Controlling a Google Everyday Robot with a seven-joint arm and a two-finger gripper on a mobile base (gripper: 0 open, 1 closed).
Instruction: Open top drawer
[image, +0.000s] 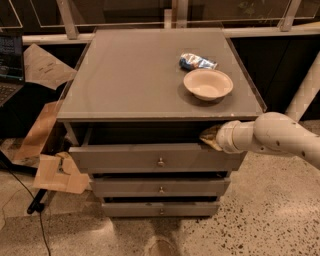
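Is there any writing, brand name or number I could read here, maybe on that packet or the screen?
No text here can be read.
Blue packet beside the bowl: print too blurred to read.
Laptop screen at the left edge: lines too small to read.
Top drawer front, bowl, cardboard: no markings visible.
Gripper, at the top drawer's upper right edge: no label visible.
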